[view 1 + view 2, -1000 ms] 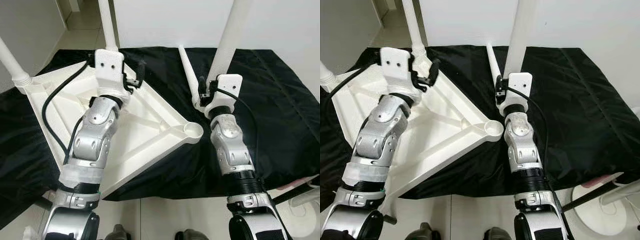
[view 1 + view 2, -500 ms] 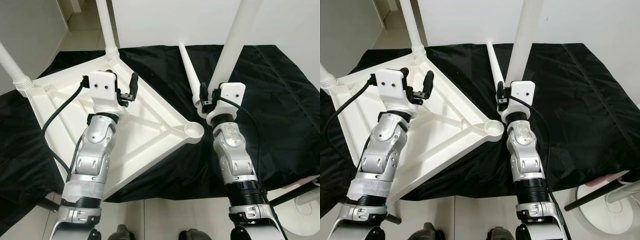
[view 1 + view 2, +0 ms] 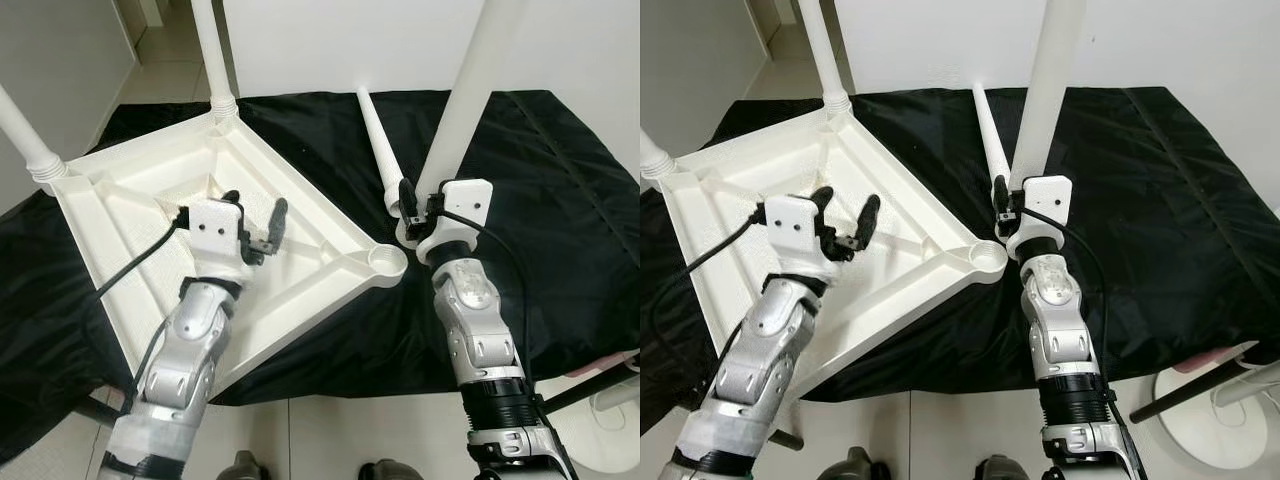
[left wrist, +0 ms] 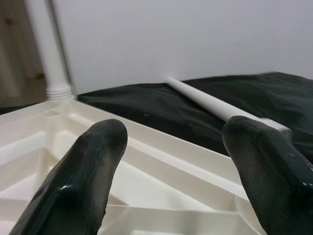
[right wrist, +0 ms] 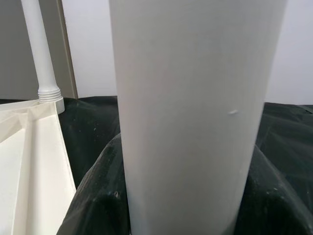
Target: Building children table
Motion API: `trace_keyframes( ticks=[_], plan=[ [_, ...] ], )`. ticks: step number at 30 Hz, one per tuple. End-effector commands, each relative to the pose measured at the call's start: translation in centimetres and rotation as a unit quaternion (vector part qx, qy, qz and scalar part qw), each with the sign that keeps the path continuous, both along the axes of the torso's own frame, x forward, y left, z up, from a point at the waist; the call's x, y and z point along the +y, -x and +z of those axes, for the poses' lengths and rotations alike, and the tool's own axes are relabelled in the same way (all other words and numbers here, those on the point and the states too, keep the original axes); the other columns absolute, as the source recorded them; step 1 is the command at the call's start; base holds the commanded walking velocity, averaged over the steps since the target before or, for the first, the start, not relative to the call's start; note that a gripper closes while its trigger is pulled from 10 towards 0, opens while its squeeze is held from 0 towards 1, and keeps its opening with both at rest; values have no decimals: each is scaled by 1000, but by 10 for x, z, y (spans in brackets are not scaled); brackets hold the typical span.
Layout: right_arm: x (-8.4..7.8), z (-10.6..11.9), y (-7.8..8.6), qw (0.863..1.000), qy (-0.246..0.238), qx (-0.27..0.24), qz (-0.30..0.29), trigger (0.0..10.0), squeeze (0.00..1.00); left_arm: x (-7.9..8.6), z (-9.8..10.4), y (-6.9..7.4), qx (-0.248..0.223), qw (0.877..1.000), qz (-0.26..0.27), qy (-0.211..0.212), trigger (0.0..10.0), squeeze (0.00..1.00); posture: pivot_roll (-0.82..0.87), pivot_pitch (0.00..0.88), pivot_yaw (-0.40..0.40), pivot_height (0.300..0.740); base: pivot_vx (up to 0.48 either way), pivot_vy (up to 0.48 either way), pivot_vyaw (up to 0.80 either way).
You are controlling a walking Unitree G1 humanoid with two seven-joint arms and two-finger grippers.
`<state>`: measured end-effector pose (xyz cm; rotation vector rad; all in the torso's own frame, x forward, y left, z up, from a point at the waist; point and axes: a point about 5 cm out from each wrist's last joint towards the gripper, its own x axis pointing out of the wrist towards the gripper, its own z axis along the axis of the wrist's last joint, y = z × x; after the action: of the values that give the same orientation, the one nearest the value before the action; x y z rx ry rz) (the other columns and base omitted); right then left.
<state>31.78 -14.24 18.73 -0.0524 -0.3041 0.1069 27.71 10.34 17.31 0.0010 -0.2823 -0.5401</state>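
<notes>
White plastic is what the little upside-down tabletop (image 3: pixel 130 230) is made of; it lies on a black cloth (image 3: pixel 560 200) with two legs (image 3: pixel 212 50) already standing up in its far corners. The left gripper (image 3: pixel 252 222) hovers over its middle, jaws wide apart and holding nothing. The right gripper (image 3: pixel 412 205) has its jaws closed around a third leg (image 3: pixel 465 100), held upright just beside the empty corner socket (image 3: pixel 385 260), so I think it must next slide over and push down into that hole.

My two arms are jointed silver shells with ribbed black cuffs — a white wrist block on each, black cables looping in, and long black-fingered pincers: left pincer (image 3: pixel 253 215), right pincer (image 3: pixel 408 196).
</notes>
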Motion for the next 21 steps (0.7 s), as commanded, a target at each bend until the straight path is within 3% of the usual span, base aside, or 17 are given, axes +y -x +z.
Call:
trace_keyframes(
  ticks=[1, 2, 8, 9, 10, 12, 21],
  plan=[
    [3, 6, -2, 1000, 0, -13, 11, 10000, 0, -15, -5, 12, 3, 993, -112, -41, 10000, 0, -87, 3, 61, 740, 0, 0, 0],
    [4, 6, -2, 1000, -1, -15, 17, 10000, 0, -19, -9, 14, 9, 991, -121, -58, 10000, 0, -80, 0, 55, 740, 0, 0, 0],
    [5, 7, -3, 1000, -5, -17, 25, 10000, 0, -22, -12, 14, 15, 990, -123, -67, 10000, 0, -72, 0, 52, 740, 0, 0, 0],
    [5, 7, -3, 999, -12, -19, 31, 10000, 0, -24, -12, 12, 25, 992, -110, -61, 10000, 0, -58, 0, 45, 740, 0, 0, 0],
    [5, 4, -2, 999, -26, -18, 34, 10000, 0, -26, -17, 6, 64, 994, -64, -59, 10000, 0, -40, 0, 32, 740, 0, 0, 0],
    [6, 2, 0, 999, -28, -16, 36, 10000, 0, -27, -17, 5, 72, 995, -52, -51, 10000, 0, -38, 0, 31, 740, 0, 0, 0],
    [5, -5, 1, 999, -23, -8, 39, 10000, 0, -30, -20, 7, 67, 994, -61, -61, 10000, 0, -28, 0, 20, 740, 0, 0, 0]
  ],
)
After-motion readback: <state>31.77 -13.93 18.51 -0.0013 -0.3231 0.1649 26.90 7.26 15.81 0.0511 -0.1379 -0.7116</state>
